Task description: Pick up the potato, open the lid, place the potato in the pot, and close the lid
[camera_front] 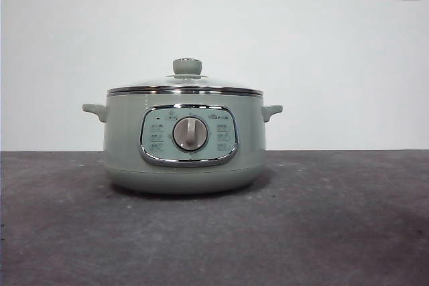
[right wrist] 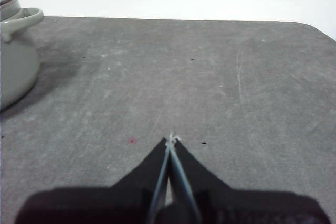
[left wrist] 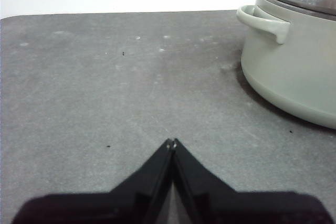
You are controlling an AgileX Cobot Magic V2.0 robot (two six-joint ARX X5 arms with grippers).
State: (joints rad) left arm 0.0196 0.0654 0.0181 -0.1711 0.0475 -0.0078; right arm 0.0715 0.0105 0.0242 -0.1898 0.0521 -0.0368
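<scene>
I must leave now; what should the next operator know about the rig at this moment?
Left gripper: shut, empty, low over the table to one side of the pot.
Right gripper: shut, empty, on the pot's other side.
Lid: closed on the pot.
Potato: not visible in any view; the front view cannot show whether it is inside.
Done or left: cannot be confirmed; check the pot first.

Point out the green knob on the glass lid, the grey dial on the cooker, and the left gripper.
Sage-green knob (camera_front: 187,66), front view, its side.
Grey dial (camera_front: 190,133), front view, its centre.
Left gripper (left wrist: 171,142), left wrist view, between its touching tips.
</scene>
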